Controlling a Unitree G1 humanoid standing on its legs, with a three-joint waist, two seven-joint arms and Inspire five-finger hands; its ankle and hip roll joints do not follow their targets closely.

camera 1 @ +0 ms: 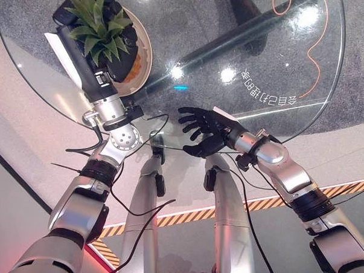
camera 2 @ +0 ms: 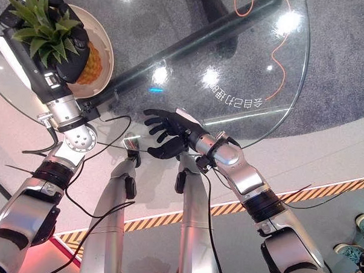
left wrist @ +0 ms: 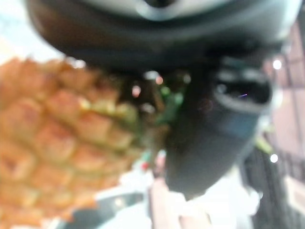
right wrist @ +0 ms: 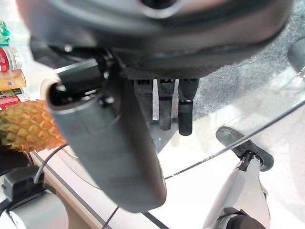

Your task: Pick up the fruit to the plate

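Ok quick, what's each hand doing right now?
Left hand: shut on the pineapple, over the plate.
Right hand: open, holding nothing.

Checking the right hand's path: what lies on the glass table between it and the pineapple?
In the left eye view, only bare glass table lies between the open right hand and the pineapple, which the left hand grips over the plate.

A clear, glossy glass table reflecting ceiling lights is seen. A pineapple with rough, scaly orange skin and stiff green leaves is shown on a smooth, pale plate. Matt black plastic is seen on the left hand and right hand
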